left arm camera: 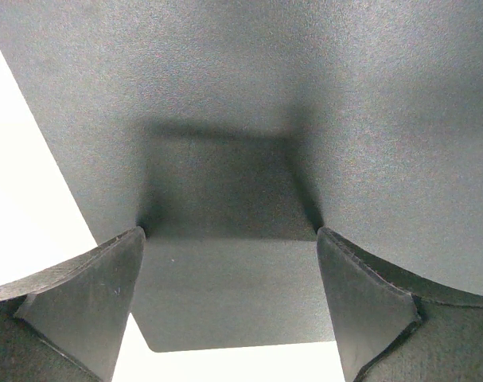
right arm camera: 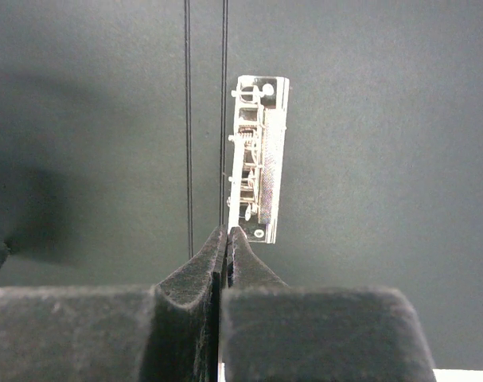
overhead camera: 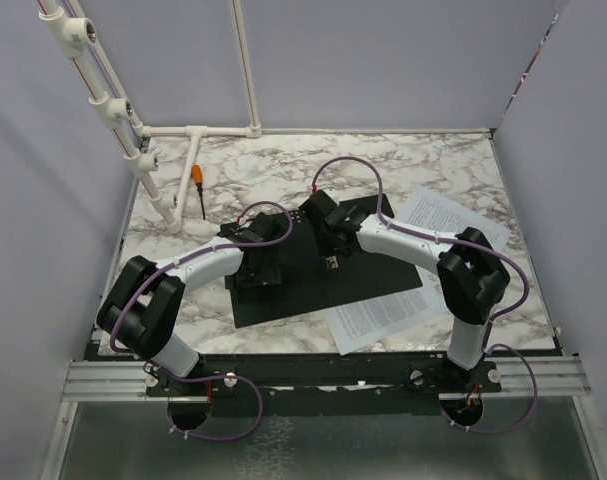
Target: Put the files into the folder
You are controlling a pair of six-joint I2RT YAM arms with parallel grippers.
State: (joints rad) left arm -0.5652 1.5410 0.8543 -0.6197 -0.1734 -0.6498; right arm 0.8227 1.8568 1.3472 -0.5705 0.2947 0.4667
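Marble-patterned counter fills the top view, boxed in by plain lavender walls, with a white pipe frame at the rear left and an orange-handled screwdriver lying beside it. The folder lies open and flat at the middle of the counter, black inside facing up. The files lie on the counter at its right. One sheet juts out past the near right edge and another past the far right edge, and both are partly covered by the folder. The left end effector is over the left half of the folder. The right end effector is over the spine area.

From the left wrist, the black folder surface takes up nearly everything, with an overexposed pale area at the left and bottom edges. The two fingers stand wide apart with nothing between them, their tips at or just above the black sheet.

From the right wrist, the fingers are pressed together, empty. Their tips sit just short of the near end of the metal clip, which runs away from the camera along the spine creases. Whether the tips touch the clip is unclear.
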